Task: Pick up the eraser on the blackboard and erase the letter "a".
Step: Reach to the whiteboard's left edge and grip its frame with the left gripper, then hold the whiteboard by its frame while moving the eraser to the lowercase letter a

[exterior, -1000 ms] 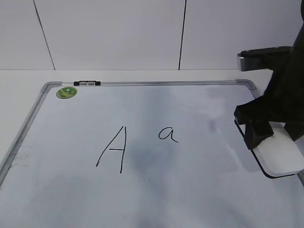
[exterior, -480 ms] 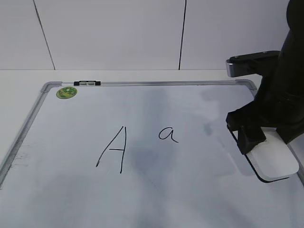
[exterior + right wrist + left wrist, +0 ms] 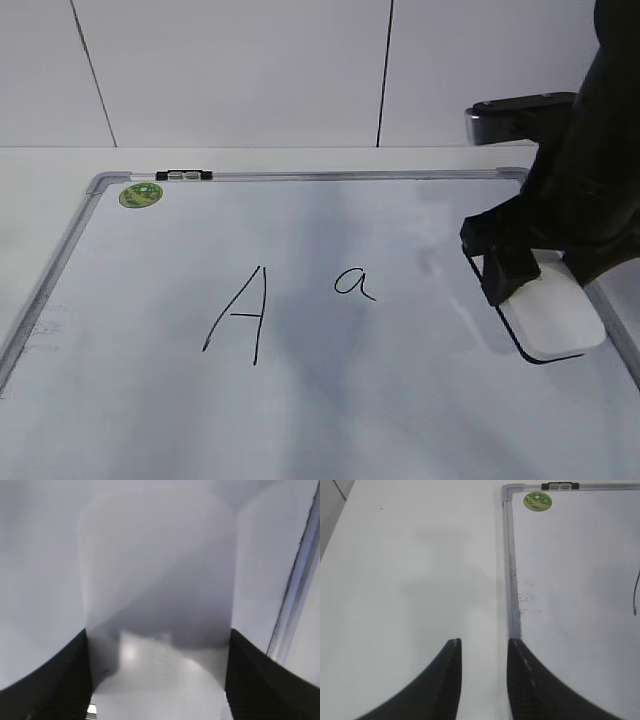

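Note:
The blackboard (image 3: 320, 400) is a large white board with a silver frame, lying flat. The small letter "a" (image 3: 354, 283) is drawn in black near its middle. My right gripper (image 3: 520, 280) is shut on the eraser (image 3: 553, 318), a white block with a black underside, at the board's right side, right of the "a". In the right wrist view the eraser (image 3: 157, 595) fills the space between the jaws (image 3: 157, 645). My left gripper (image 3: 484, 645) is open and empty over the table beside the board's left frame (image 3: 512, 580).
A taller capital "A" (image 3: 237, 315) is drawn left of the "a". A round green sticker (image 3: 140, 194) and a black-and-silver clip (image 3: 183, 176) sit at the board's far left corner. A white wall rises behind the table.
My right gripper has moved left and slightly away over the board with the eraser in it, closer to the "a". The letters are unchanged.

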`<state>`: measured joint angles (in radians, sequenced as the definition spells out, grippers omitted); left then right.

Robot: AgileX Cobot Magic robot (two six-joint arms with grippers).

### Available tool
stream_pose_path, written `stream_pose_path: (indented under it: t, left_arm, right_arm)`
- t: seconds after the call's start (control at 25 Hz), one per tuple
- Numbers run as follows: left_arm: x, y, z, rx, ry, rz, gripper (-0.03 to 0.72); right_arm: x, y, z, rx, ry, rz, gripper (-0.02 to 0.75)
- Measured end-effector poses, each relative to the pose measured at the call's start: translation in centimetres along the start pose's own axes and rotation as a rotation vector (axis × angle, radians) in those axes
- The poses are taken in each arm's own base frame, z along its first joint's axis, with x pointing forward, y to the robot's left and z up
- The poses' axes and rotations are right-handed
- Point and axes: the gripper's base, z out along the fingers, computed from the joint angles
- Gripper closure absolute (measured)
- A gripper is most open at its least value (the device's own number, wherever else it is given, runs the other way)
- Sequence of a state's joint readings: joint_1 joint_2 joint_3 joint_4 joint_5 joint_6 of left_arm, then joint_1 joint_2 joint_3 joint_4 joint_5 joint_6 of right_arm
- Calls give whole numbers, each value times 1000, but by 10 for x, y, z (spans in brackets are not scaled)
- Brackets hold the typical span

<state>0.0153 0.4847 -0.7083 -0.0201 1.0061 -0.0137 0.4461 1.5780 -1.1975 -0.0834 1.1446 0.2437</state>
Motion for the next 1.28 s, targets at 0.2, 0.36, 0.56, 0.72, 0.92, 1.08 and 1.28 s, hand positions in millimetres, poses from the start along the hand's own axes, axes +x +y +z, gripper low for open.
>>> stream_pose_path:
  t: [0.2, 0.36, 0.56, 0.72, 0.92, 1.08, 1.28]
  left_arm:
    - [-38, -4, 38, 32, 133, -31, 453]
    - [-54, -4, 79, 37, 271, -46, 453]
    - [-59, -4, 138, 36, 434, -65, 453]
    - [-63, -6, 179, 57, 527, -89, 453]
    - [-72, -10, 218, 100, 587, -109, 449]
    - [-80, -11, 241, 105, 606, -109, 446]
    - [-74, -11, 273, 106, 673, -119, 444]
  right_arm:
    - [-8, 5, 0, -29, 8, -5, 186]
    - [-10, 6, 2, -33, 19, -8, 186]
    - [-11, 6, 6, -32, 32, -10, 186]
    - [-11, 6, 6, -32, 32, -10, 186]
    - [-11, 6, 6, -32, 32, -11, 186]
    - [-12, 6, 6, -33, 28, -10, 186]
    - [-12, 7, 6, -35, 27, -11, 186]
